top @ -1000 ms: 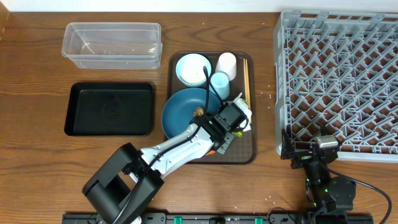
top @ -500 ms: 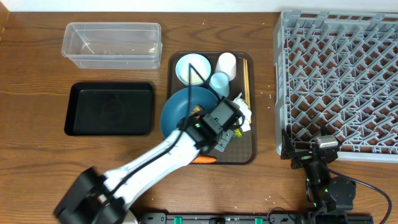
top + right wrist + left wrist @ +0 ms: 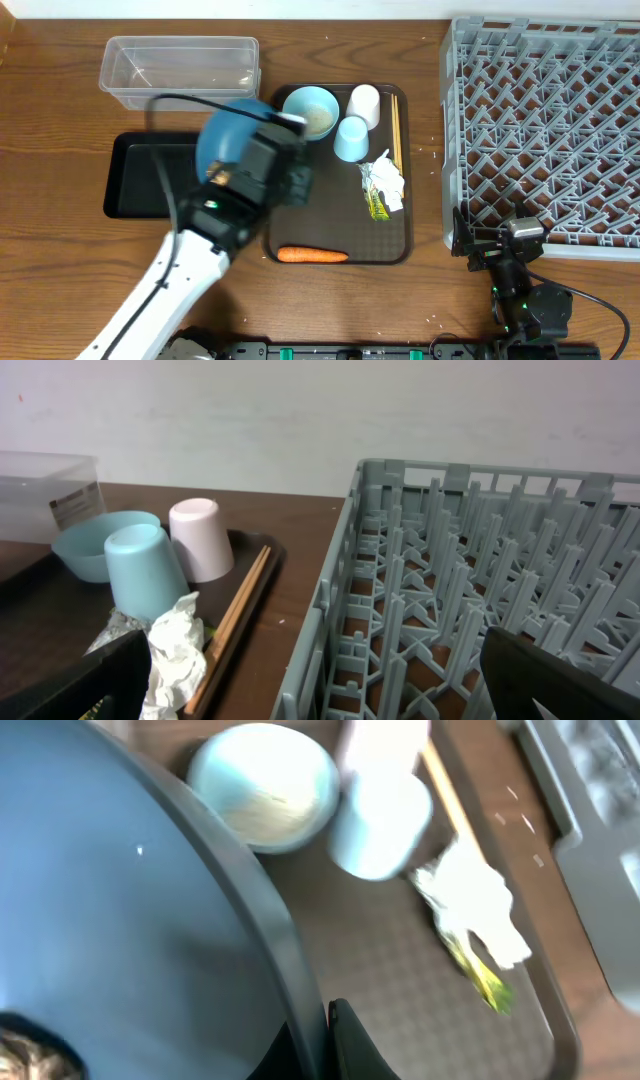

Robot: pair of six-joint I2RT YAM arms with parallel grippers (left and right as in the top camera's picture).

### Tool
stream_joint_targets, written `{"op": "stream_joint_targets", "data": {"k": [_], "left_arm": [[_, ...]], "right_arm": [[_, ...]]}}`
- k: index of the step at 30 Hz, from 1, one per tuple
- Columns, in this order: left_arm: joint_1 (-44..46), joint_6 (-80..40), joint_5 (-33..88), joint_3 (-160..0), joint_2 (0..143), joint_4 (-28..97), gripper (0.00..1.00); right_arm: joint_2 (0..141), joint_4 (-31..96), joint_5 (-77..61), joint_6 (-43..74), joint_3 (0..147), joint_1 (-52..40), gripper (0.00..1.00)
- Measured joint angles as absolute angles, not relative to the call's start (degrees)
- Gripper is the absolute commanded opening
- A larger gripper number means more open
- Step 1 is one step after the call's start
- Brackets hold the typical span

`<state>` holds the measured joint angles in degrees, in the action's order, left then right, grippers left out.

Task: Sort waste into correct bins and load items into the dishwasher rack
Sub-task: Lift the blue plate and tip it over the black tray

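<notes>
Overhead view: the left hand point(image 3: 262, 150) is clenching the rim of the large dark blue dish point(image 3: 228, 132), which is showing blurred just left of center in the frame. The dish is lying up and to the left of the hand, overlapping the right end of the black tray point(image 3: 140, 180) and the left edge of the brown serving tray point(image 3: 400, 250). The clear tub point(image 3: 180, 72) is sitting just above it in the picture.

In the left wrist view the dish is filling the left half of the frame, its rim running down to the hand at the bottom center. A small brown food lump point(image 3: 22, 1050) is resting inside the dish at the lower left corner.

On the brown serving tray, to the right of the hand, the small light blue bowl point(image 3: 310, 108) is holding white rice grains point(image 3: 320, 122). The white cup point(image 3: 365, 103) and the light blue cup point(image 3: 352, 138) are standing upside down beside it. The wooden chopsticks point(image 3: 396, 130) are lying along the tray's right side, with crumpled paper and wrappers point(image 3: 383, 187) below them. The carrot point(image 3: 312, 255) is lying along the tray's lower edge.

The right hand point(image 3: 315, 650) is standing released, its fingers spread wide, at the lower right of the overhead frame against the front edge of the dishwasher rack point(image 3: 545, 130) on the table point(image 3: 60, 260).
</notes>
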<state>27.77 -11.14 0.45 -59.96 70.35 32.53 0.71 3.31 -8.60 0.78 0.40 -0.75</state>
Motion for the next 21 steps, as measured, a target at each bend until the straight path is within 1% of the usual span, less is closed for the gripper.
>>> {"op": "stream_joint_targets", "data": {"k": [7,13,17,21], "left_arm": [[8.2,-10.1,15.9,-59.7,70.4,30.7,0.07],[-6.7,-7.3,34.6,-59.7,70.9,27.7,0.06],[-14.3,-6.5,46.9,-59.7,73.9,25.5,0.06],[-19.6,-6.0,57.7,-59.7,78.5,23.8,0.06]], "right_arm": [[0.7,3.3,-8.6,0.8,0.4,-0.8,0.99],[0.7,3.3,-8.6,0.8,0.4,-0.8,0.99],[0.7,3.3,-8.6,0.8,0.4,-0.8,0.99],[0.7,3.3,-8.6,0.8,0.4,-0.8,0.99]]}}
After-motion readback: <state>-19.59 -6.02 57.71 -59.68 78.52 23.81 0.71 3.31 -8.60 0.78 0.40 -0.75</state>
